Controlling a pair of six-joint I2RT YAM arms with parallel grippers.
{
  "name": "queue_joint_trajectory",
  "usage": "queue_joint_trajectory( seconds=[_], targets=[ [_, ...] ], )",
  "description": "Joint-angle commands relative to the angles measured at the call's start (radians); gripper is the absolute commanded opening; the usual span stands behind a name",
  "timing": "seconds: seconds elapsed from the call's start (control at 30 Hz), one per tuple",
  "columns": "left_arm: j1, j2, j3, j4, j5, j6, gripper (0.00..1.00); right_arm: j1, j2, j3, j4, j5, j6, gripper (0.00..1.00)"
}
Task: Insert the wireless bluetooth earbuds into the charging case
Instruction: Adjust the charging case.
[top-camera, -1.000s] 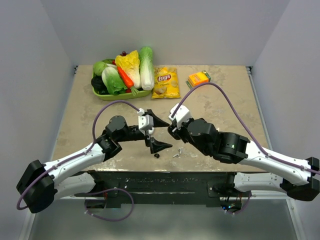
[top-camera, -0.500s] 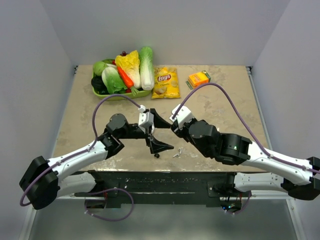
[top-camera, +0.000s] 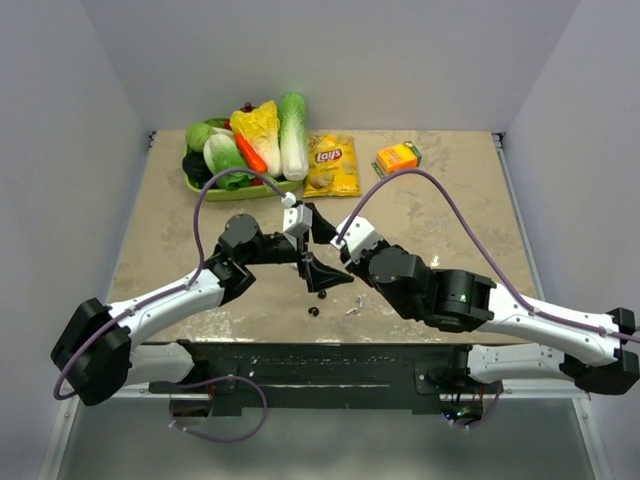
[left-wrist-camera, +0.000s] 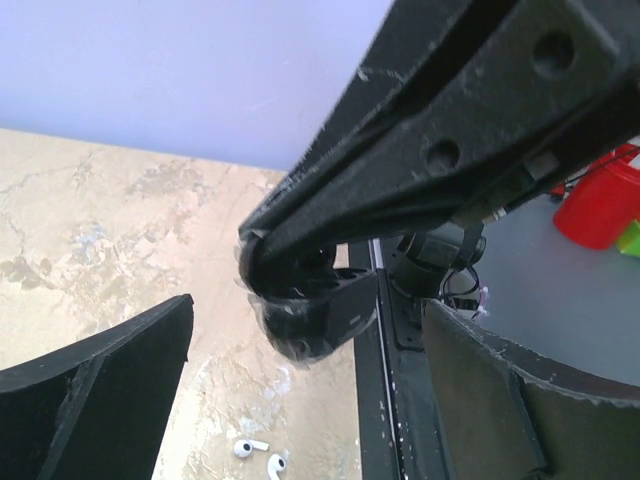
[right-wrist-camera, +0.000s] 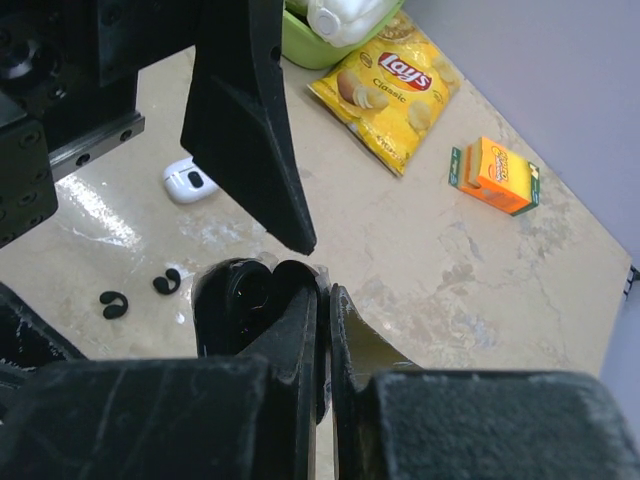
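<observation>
Since 1 second ago, the left gripper (top-camera: 335, 256) has advanced toward the right gripper (right-wrist-camera: 324, 300) and now brackets its tip, jaws spread wide. Clamped tight, the right gripper pinches the black charging case (right-wrist-camera: 245, 292). The 2 wireless bluetooth earbuds (right-wrist-camera: 166, 281) lie loose on the table (top-camera: 440, 200), near each other.
</observation>
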Motion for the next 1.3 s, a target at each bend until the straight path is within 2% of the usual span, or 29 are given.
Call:
queue_joint_trajectory(
  seconds=[0.0,0.1,0.13,0.2,0.37,0.5,0.67,0.8,0.93,1.07,1.17,1.2,1.27],
  targets=[
    [0.015,0.020,0.056,0.068,0.032,-0.052,1.00,0.012,-0.002,0.014,0.023,0.052,-0.014,0.00],
    [0.015,0.047,0.072,0.064,0.052,-0.053,0.95,0.017,0.001,0.012,0.026,0.057,-0.014,0.00],
    [0.015,0.053,0.076,0.061,0.057,-0.052,0.88,0.017,0.000,0.011,0.027,0.058,-0.014,0.00],
    [0.015,0.071,0.080,0.059,0.072,-0.055,0.83,0.018,0.001,0.009,0.030,0.058,-0.014,0.00],
    [0.015,0.105,0.091,0.062,0.098,-0.066,0.63,0.021,0.001,0.008,0.033,0.060,-0.014,0.00],
    [0.017,0.113,0.092,0.073,0.101,-0.069,0.42,0.026,0.005,0.006,0.036,0.057,-0.014,0.00],
    [0.017,0.119,0.092,0.076,0.100,-0.066,0.37,0.027,0.006,0.003,0.040,0.043,-0.013,0.00],
    [0.017,0.122,0.083,0.106,0.103,-0.076,0.67,0.027,0.005,0.003,0.041,0.026,-0.010,0.00],
    [0.015,0.123,0.076,0.116,0.096,-0.084,0.73,0.029,0.005,0.003,0.041,0.024,-0.010,0.00],
    [0.017,0.123,0.077,0.116,0.100,-0.082,0.70,0.029,0.004,0.005,0.046,0.024,-0.013,0.00],
    [0.017,0.135,0.083,0.117,0.109,-0.085,0.58,0.029,0.008,0.006,0.046,0.023,-0.013,0.00],
    [0.017,0.140,0.085,0.120,0.119,-0.087,0.51,0.029,0.006,0.005,0.046,0.021,-0.013,0.00],
    [0.017,0.148,0.086,0.125,0.124,-0.095,0.46,0.029,0.008,0.003,0.049,0.018,-0.013,0.00]
  ],
)
